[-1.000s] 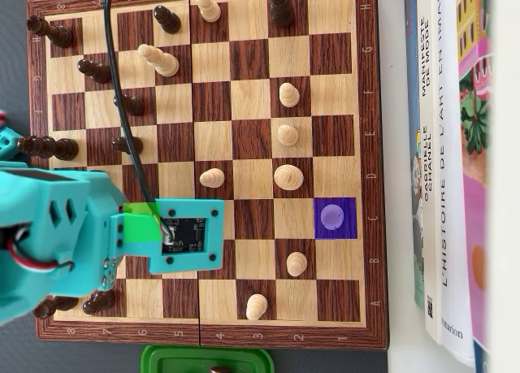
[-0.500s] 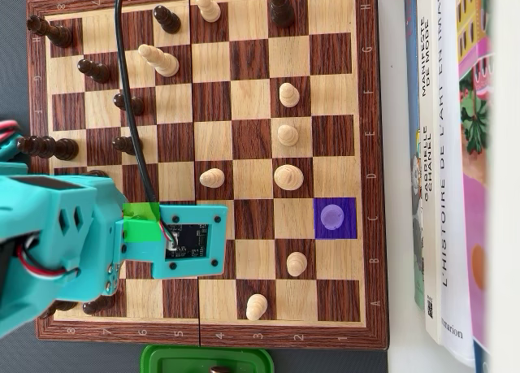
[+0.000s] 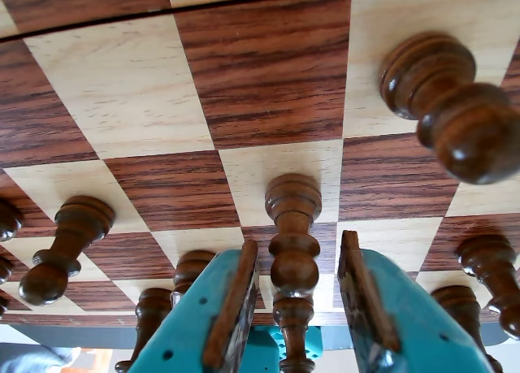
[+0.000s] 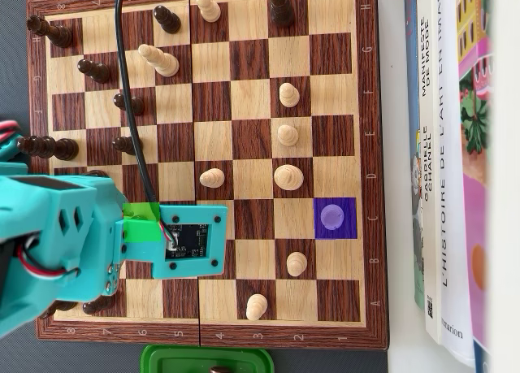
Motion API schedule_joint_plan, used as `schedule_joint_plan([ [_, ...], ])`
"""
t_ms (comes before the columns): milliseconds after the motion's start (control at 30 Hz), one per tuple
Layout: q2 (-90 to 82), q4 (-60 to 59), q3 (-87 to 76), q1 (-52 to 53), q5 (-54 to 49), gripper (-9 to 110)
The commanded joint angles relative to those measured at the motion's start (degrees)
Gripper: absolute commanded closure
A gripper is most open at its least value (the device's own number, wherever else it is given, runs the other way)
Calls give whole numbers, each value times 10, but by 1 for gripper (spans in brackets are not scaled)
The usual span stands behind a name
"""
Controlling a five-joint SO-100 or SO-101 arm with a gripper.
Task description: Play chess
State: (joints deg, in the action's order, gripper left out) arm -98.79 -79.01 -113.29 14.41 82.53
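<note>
In the wrist view a dark turned chess piece (image 3: 293,227) stands upright between my teal jaws. My gripper (image 3: 298,243) is open, with a small gap between each wood-coloured pad and the piece's stem. From overhead, my teal arm (image 4: 65,243) and its camera board (image 4: 191,241) cover the lower left of the chessboard (image 4: 370,105) and hide the gripper and that piece. One square is marked purple (image 4: 335,218) at the right side. Light pieces, such as a large one (image 4: 288,177), stand mid-board.
More dark pieces crowd round the jaws: a tall one (image 3: 443,105) at upper right, a pawn (image 3: 65,247) at left. Dark pieces (image 4: 49,148) line the board's left side. Books (image 4: 455,162) lie to the right, and a green container (image 4: 207,359) sits below the board.
A second ago the arm shifted slightly toward the bottom of the overhead view. It has held still over the last half second, and no pieces have moved.
</note>
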Motion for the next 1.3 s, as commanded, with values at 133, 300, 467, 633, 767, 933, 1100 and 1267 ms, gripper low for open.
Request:
schedule_joint_plan([
  [133, -3, 22, 25, 7, 4, 86],
  [300, -3, 18, 22, 8, 4, 86],
  [467, -3, 16, 20, 8, 4, 87],
  [633, -3, 16, 20, 8, 3, 90],
  [767, -3, 16, 20, 8, 3, 90],
  [933, -3, 16, 19, 8, 1, 90],
  [1100, -3, 16, 19, 8, -1, 95],
  [1267, -3, 15, 19, 8, -2, 96],
])
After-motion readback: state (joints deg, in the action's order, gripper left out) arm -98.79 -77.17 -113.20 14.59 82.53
